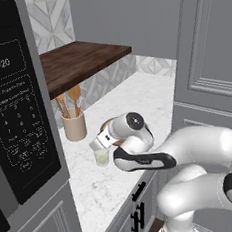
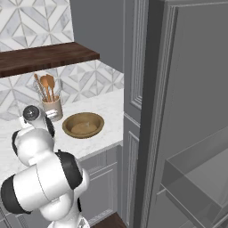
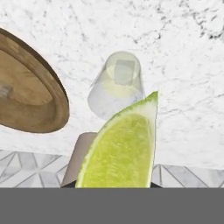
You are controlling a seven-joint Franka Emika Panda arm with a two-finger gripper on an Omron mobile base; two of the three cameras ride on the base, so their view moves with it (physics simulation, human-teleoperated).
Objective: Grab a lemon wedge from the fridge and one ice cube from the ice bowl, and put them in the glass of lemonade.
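Observation:
My gripper [image 1: 102, 145] is shut on the lemon wedge [image 3: 120, 151], a yellow-green piece that looms large at the bottom of the hand view. It hangs over the counter just above the glass of lemonade [image 3: 116, 85] [image 1: 102, 157], a small clear tumbler with pale yellow liquid. A pale square cube [image 3: 124, 72] shows inside the glass. The wooden ice bowl [image 3: 30, 98] [image 2: 83, 124] lies right beside the glass; in the left base view the arm hides most of it. The fridge [image 2: 187, 89] stands at the right with its shelves showing.
A tan crock [image 1: 74, 126] [image 2: 52, 109] with wooden spoons stands behind the glass, under a dark wood shelf [image 1: 80, 61]. A black microwave [image 1: 13, 97] fills the left. Grey panelled cabinets [image 2: 133, 89] rise between counter and fridge. The marble counter's front edge [image 1: 117, 216] is near.

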